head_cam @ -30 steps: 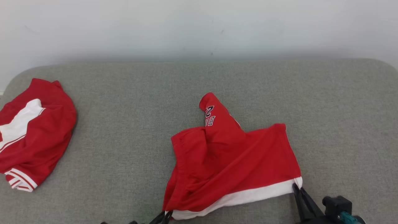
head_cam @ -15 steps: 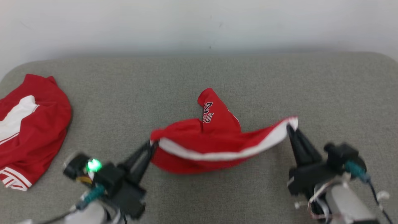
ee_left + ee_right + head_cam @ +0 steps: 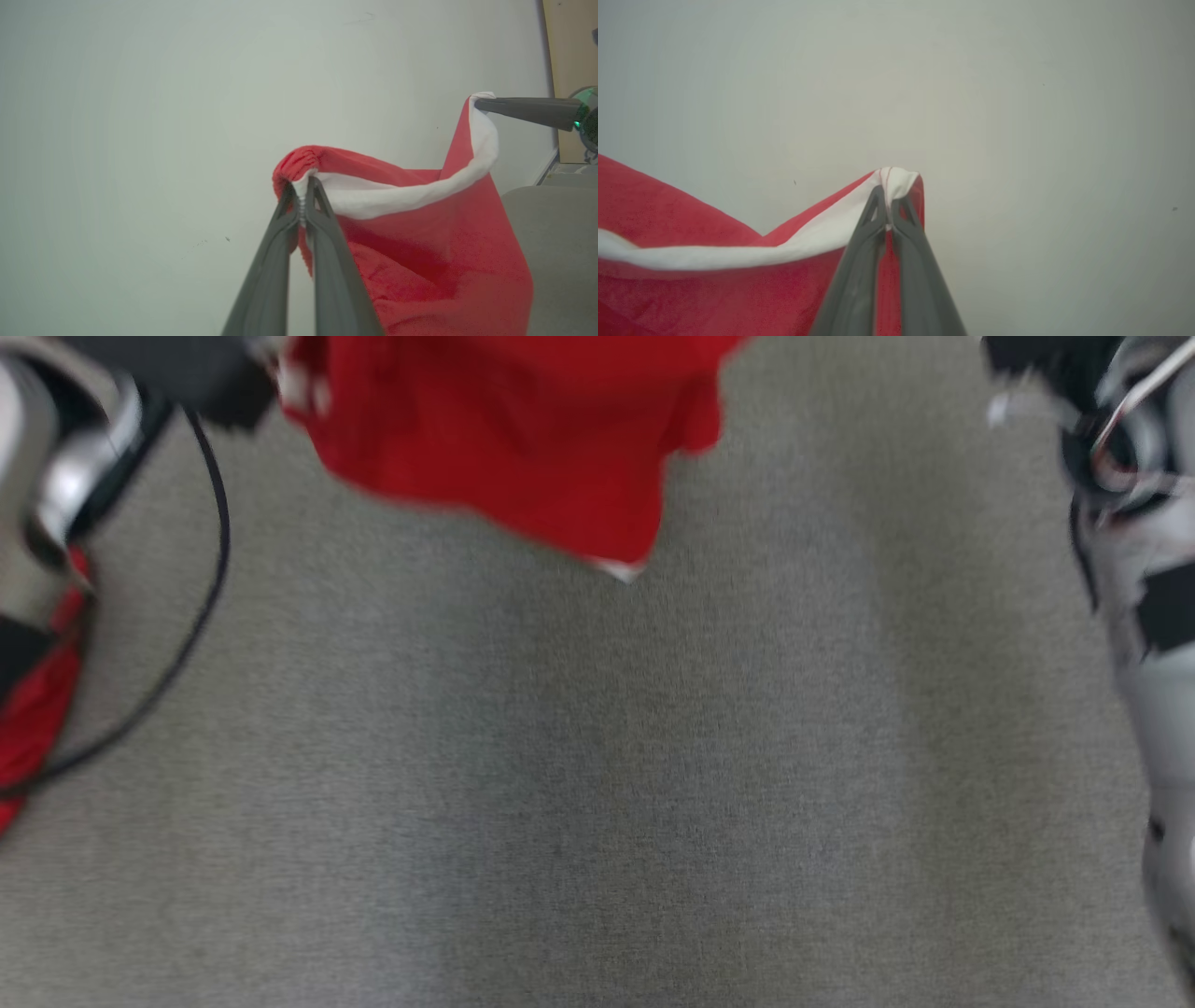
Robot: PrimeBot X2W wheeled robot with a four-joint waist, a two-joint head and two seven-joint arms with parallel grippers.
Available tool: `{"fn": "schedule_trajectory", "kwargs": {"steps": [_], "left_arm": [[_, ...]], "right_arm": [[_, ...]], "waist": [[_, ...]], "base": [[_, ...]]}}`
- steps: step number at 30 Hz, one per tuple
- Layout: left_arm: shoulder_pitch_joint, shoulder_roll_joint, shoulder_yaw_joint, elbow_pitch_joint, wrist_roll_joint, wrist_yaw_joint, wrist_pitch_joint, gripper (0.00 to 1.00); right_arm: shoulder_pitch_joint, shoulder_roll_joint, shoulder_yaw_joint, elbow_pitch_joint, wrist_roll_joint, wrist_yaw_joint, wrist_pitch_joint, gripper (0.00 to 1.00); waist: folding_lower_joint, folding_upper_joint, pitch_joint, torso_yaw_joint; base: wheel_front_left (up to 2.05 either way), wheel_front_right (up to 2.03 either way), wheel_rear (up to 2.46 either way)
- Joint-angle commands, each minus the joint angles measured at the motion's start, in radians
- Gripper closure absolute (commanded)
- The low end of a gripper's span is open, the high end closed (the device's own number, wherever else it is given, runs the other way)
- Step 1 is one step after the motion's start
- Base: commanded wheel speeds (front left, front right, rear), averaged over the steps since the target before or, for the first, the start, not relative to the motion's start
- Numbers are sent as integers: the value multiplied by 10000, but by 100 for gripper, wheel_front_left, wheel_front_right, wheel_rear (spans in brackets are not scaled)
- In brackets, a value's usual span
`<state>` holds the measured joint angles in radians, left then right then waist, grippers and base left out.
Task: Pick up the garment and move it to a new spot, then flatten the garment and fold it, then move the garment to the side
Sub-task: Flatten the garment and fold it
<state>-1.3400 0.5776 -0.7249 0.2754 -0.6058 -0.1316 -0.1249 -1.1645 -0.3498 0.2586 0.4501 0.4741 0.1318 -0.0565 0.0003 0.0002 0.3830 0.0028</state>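
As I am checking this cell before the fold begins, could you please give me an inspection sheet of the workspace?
Surface: grey cushion, blurred in the head view.
Job's things: red garment with a white edge, hanging in the air between the two pincers.
Clutter: a second red cloth at the left edge of the head view.
Grippers: left pincer shut on the garment's white edge; right pincer shut on the same edge, further along.
Cables: black cable looping over the cushion on the left.
Surroundings: pale wall; tan panel beside it.
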Motion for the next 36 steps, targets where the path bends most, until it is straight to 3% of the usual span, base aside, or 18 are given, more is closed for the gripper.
{"fn": "schedule_trajectory", "kwargs": {"steps": [1,11,20,30,33,36], "left_arm": [[-654,1,-114,149,-216,23,80,100],[-5153,-206,-1028,2289,-1465,23,-54,100],[-7108,-490,-2118,3643,-2431,24,-559,100],[-6223,-322,-3177,3507,-3497,22,-1323,100],[-5307,-98,-3105,2972,-3510,22,-1406,100],[-3973,98,-2275,2003,-3231,84,-1401,100]], "right_arm": [[-642,66,63,69,201,-23,133,100],[-5135,256,312,1820,962,-23,729,100],[-6860,172,790,2997,997,-23,590,100],[-5720,-195,1515,2814,1780,-23,-111,100],[-4685,-573,1581,2291,2115,-23,-523,100],[-3326,-971,1693,1573,2391,-23,-811,100]], "waist": [[-3,-2,1890,-404],[-3,-2,3161,-727],[-3,-2,3676,-789],[-3,-2,3640,-772],[-3,-2,3339,-746],[-3,-2,2983,-767]], "base": [[0,0,0],[0,0,0],[0,0,0],[0,0,0],[0,0,0],[0,0,0]]}}
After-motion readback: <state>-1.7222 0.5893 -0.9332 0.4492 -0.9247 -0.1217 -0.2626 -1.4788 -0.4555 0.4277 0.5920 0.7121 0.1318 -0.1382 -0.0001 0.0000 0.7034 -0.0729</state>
